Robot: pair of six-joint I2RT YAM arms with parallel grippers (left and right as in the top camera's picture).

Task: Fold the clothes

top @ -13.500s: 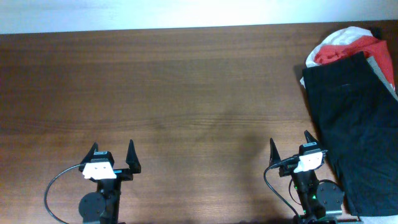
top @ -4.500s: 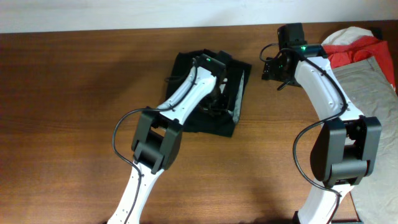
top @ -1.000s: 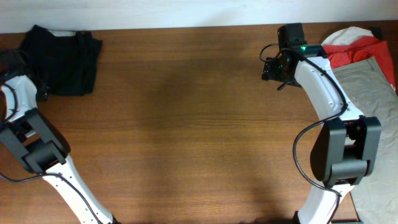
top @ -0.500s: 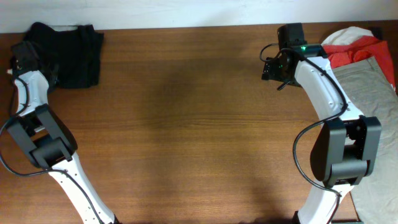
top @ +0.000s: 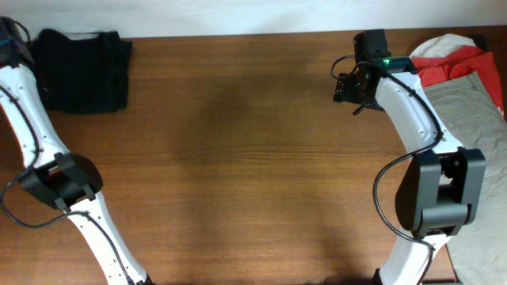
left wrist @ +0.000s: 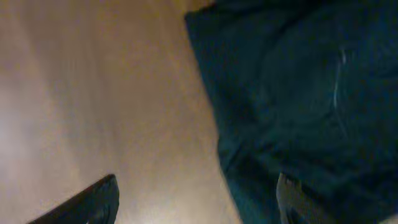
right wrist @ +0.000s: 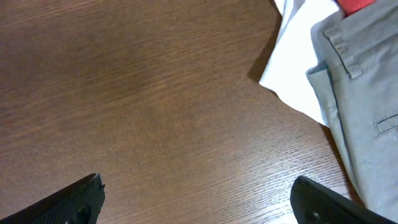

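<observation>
The folded black garment [top: 83, 70] lies at the far left corner of the table; it fills the right side of the left wrist view [left wrist: 298, 93]. My left gripper [top: 9, 36] is at the table's far left edge, just left of the garment; in the left wrist view [left wrist: 196, 202] it is open and empty, one fingertip over bare wood, the other over the black cloth. My right gripper [top: 346, 89] hovers over bare wood left of the pile, open and empty, as the right wrist view [right wrist: 199, 199] shows.
A pile at the far right holds khaki-grey trousers [top: 467, 111], a red piece [top: 447, 65] and a white piece [top: 440, 43]. The grey trousers [right wrist: 367, 99] and white cloth [right wrist: 298, 68] also show in the right wrist view. The table's far edge meets a white wall.
My left gripper has moved further left, off the black garment, toward the table's corner. The garment stays put at the far left. The right arm has not moved.
</observation>
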